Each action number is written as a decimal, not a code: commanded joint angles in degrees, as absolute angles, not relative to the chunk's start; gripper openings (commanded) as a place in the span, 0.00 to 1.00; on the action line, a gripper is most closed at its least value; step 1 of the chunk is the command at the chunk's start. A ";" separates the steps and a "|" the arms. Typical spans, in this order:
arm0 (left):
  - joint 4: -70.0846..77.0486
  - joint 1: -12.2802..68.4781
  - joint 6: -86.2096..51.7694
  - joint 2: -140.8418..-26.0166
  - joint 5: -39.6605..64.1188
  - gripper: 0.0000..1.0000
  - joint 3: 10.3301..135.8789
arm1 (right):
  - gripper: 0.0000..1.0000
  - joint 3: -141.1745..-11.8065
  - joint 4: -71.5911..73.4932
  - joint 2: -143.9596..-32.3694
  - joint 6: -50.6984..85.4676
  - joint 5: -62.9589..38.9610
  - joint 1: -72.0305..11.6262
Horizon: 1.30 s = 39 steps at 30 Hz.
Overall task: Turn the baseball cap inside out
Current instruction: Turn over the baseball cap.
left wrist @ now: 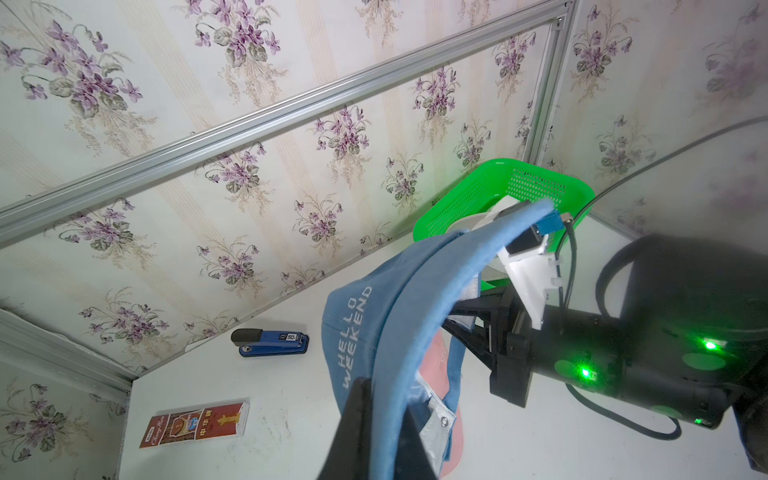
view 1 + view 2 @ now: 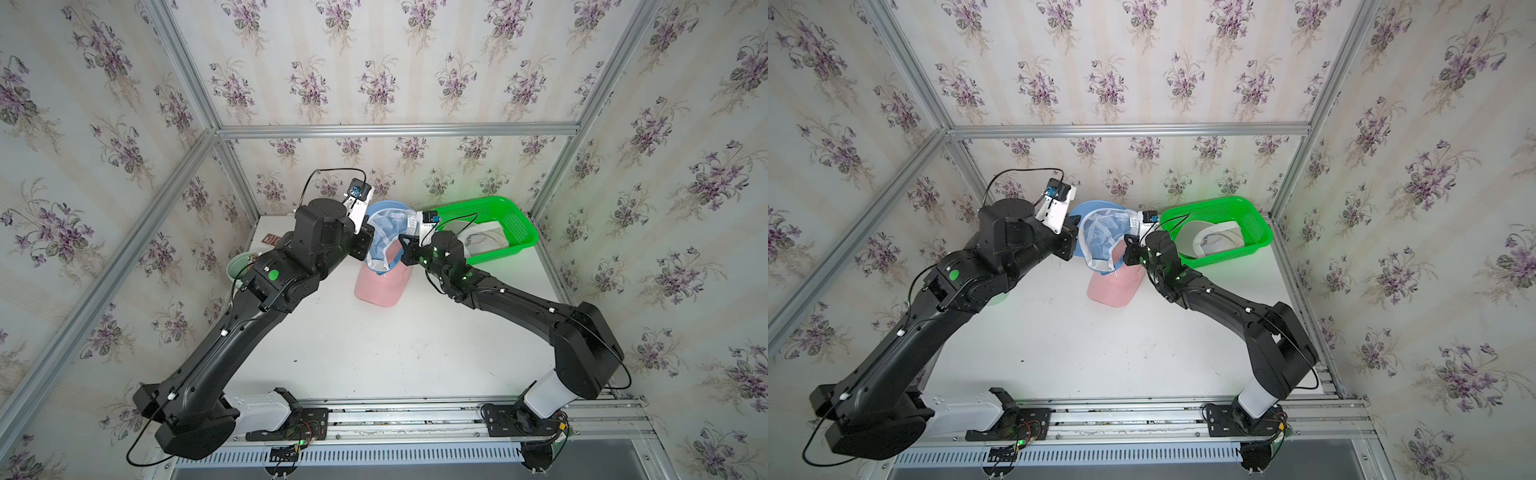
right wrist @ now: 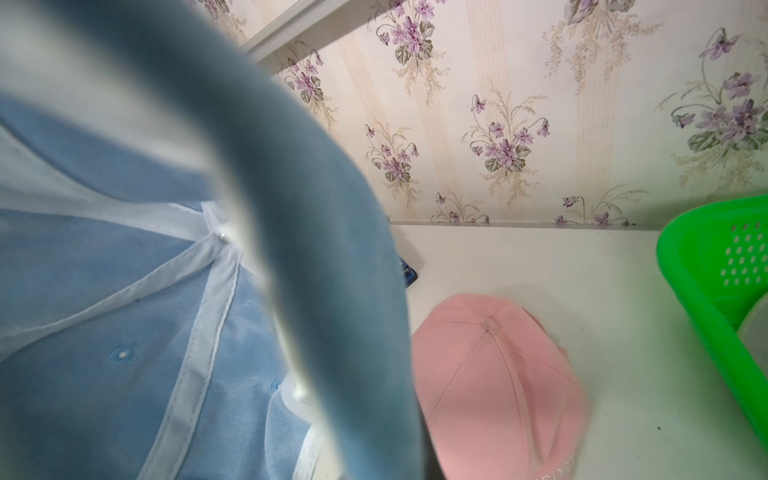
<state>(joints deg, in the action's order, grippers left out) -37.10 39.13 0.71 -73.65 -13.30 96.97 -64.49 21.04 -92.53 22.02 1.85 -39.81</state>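
Reaching inward, left pincer (image 2: 365, 248), right pincer (image 2: 405, 248) clamped on raised blue cap (image 2: 384, 232)

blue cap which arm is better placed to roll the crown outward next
Right, probably: the left pincer is shut on the blue cap rim, anchoring it aloft; the right pincer, shut on the opposite rim, has its wrist view into the lining.

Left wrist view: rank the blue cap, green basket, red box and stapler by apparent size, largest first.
1. blue cap, though it hangs right by the camera, which inflates it.
2. green basket, partly hidden behind the cap.
3. red box.
4. stapler, only somewhat smaller than the box.
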 commanded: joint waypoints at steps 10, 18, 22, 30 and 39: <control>-32.39 39.26 3.61 -76.60 -25.77 0.00 96.94 | 0.00 -58.29 19.63 -84.49 29.99 10.44 -43.66; -24.08 40.54 5.35 -74.39 -22.15 0.00 91.85 | 0.00 -58.00 14.50 -85.32 36.89 18.78 -44.41; -25.39 41.81 2.51 -73.98 -15.11 0.00 91.39 | 0.20 -62.38 16.76 -89.64 32.72 17.35 -43.72; -25.72 42.19 3.09 -73.75 -17.77 0.00 90.52 | 0.45 -57.51 23.23 -86.06 25.08 14.79 -43.84; -28.72 42.27 2.54 -76.20 -18.31 0.00 95.71 | 0.48 -46.81 24.16 -73.05 18.74 22.03 -47.73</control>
